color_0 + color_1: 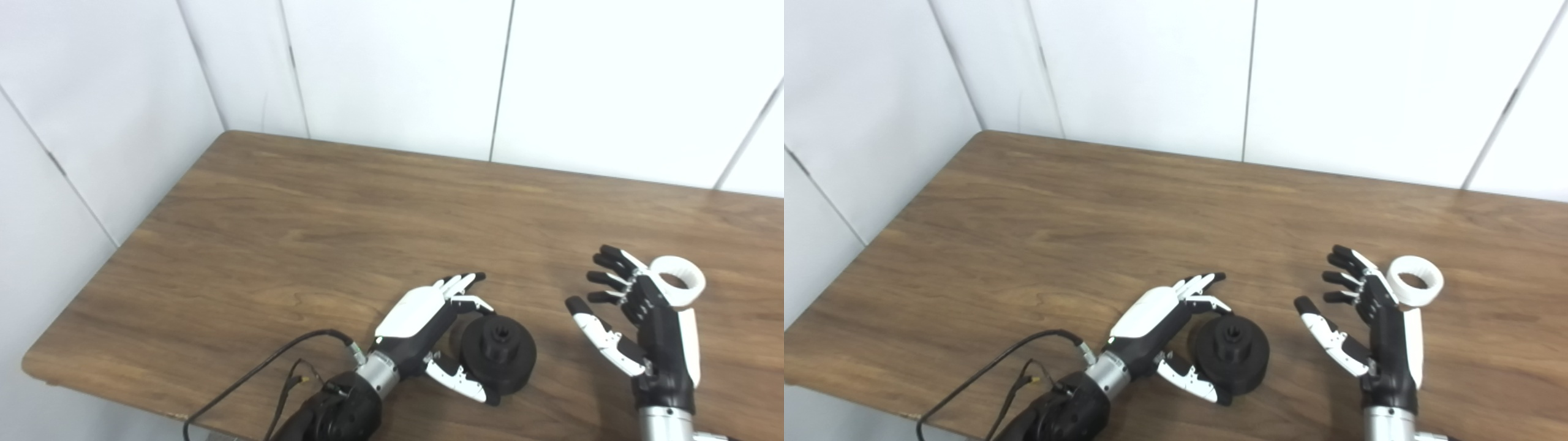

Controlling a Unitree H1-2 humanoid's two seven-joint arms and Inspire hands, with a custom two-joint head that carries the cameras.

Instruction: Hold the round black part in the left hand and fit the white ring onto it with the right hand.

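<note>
The round black part lies flat on the wooden table near its front edge, with a raised hub on top. My left hand cups it from the left: the fingers reach behind its far left rim and the thumb lies along its near rim. The hand looks open, not clamped. The white ring rests on the table to the right, just behind my right hand. That hand stands upright with its palm turned left, fingers spread, open and holding nothing; its back is close to the ring.
A black cable loops from the left wrist over the table's front edge. White wall panels close the table at the back and on the left. Bare wood stretches across the middle and far side.
</note>
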